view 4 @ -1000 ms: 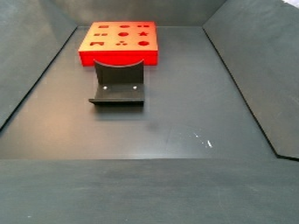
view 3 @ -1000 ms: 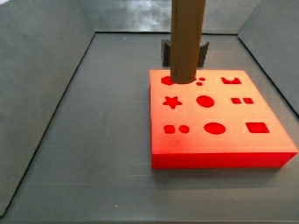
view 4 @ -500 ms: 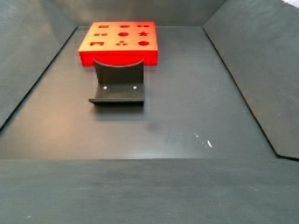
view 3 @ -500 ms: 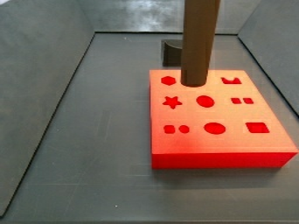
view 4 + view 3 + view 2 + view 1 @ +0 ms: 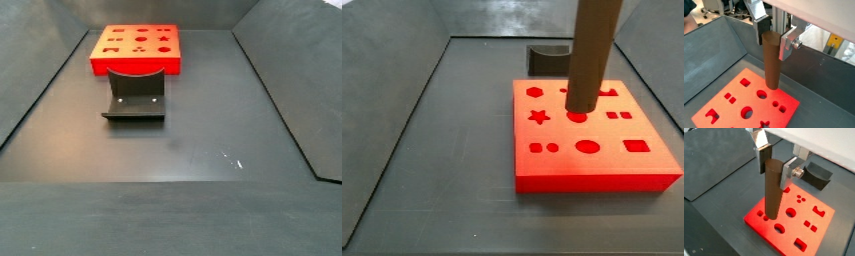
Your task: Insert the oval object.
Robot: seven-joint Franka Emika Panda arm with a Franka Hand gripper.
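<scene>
Above the red block (image 5: 791, 220), in both wrist views, the gripper (image 5: 777, 167) holds the oval object (image 5: 772, 190) upright, its two silver fingers (image 5: 790, 172) pressed against the top of the brown peg on opposite sides. From there the peg hangs straight down, and its lower end is well above the block's top face. The same clamp shows in a wrist view from another angle, with the gripper (image 5: 773, 36) closed on the peg (image 5: 771, 61) and its foot well above the block (image 5: 744, 102).

Nearer the front edge of the desk, in a side view, the dark floor (image 5: 174, 140) lies bare, and the fixture (image 5: 135, 95) stands on it as a dark bracket just in front of the red block (image 5: 136, 46), which sits toward the far edge. Neither gripper nor peg appears in that view.

From the opposite side, the block (image 5: 593, 143) sits toward the near right part of the floor, its face showing star, circle, oval and square holes. The oval object (image 5: 591, 55) rises out of the picture's top, its bottom end over the round hole (image 5: 579, 116) in the middle row. Behind the block, near the far wall, the fixture (image 5: 549, 58) is partly hidden.
</scene>
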